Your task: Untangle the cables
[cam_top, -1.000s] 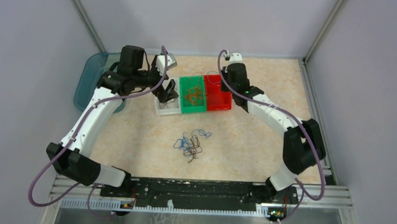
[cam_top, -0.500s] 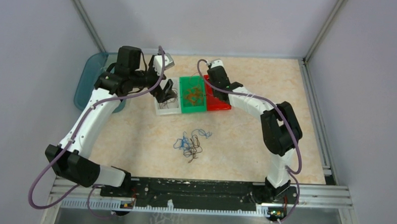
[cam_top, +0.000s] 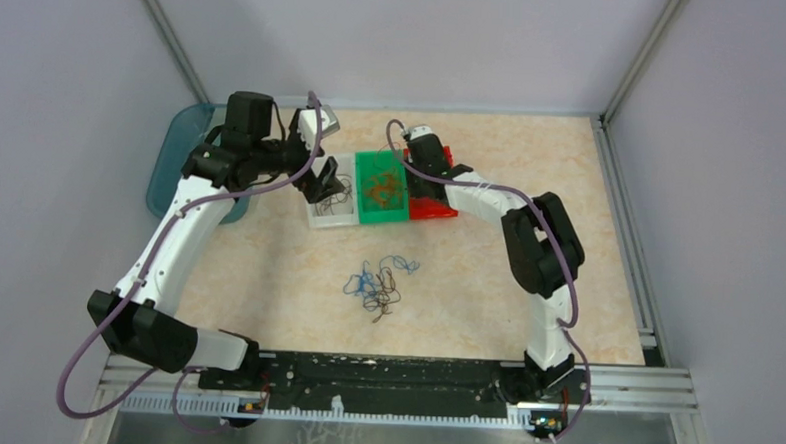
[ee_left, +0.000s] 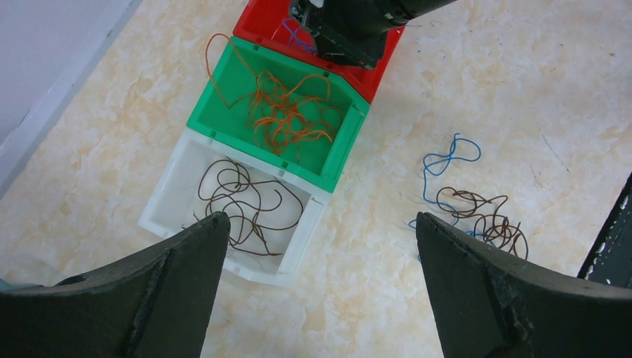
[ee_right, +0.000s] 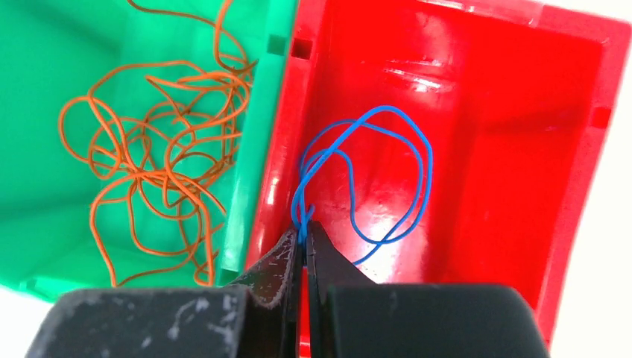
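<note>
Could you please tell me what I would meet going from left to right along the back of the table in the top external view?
teal tub → white bin holding dark brown cables → green bin holding orange cables → red bin

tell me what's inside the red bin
A blue cable loops inside the red bin, pinched in the shut right tool. The tool's body covers the bin's middle in the top external view.

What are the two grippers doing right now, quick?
Left gripper: open, holding nothing.
Right gripper: shut on a blue cable over the red bin.
</note>
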Robot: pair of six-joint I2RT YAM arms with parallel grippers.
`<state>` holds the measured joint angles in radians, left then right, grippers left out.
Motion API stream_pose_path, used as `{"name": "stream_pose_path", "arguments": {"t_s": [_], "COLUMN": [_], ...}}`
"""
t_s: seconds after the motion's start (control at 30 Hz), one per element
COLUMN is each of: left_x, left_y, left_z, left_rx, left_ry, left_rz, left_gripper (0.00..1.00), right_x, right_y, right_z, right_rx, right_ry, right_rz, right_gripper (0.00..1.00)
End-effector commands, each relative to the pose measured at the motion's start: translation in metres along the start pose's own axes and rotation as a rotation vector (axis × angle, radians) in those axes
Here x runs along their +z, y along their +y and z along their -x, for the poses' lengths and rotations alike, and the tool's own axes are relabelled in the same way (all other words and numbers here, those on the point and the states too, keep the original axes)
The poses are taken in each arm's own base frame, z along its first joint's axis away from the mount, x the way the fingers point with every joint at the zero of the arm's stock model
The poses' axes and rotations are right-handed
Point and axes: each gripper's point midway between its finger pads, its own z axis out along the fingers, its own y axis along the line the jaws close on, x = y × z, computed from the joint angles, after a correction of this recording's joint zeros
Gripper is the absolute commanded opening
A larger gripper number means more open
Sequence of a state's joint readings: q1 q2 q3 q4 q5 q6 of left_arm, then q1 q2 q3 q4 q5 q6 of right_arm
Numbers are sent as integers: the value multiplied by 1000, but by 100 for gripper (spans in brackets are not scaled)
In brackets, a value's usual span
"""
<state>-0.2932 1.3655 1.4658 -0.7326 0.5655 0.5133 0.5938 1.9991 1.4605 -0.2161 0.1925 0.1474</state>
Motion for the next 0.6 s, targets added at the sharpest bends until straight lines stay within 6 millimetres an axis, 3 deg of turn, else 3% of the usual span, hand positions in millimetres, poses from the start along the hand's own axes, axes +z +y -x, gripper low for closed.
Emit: {"name": "stream_pose_path", "arguments": {"t_s": [0.0, 0.1, 0.23, 0.43, 0.57], "left_x": [-8, -8, -8, -12, -14], "left_y": [-3, -3, -3, -4, -4], "left_z": [6, 7, 8, 13, 18], "left_rx": [24, 26, 26, 36, 42], "left_ry": [-34, -39, -45, -59, -69], "left_rz": [-8, -12, -14, -15, -17], "left_gripper": [100, 100, 100, 100, 100], "right_x": [-9, -15, -34, -72, -99], "right_y": [-2, -12, -18, -26, -20], "right_z": [27, 31, 48, 75, 83], "right_rx": [180, 185, 165, 158, 145], "right_ry": [-89, -99, -147, -226, -274], "right_rz": [156, 142, 129, 104, 117], "right_gripper": [3, 22, 33, 38, 40]}}
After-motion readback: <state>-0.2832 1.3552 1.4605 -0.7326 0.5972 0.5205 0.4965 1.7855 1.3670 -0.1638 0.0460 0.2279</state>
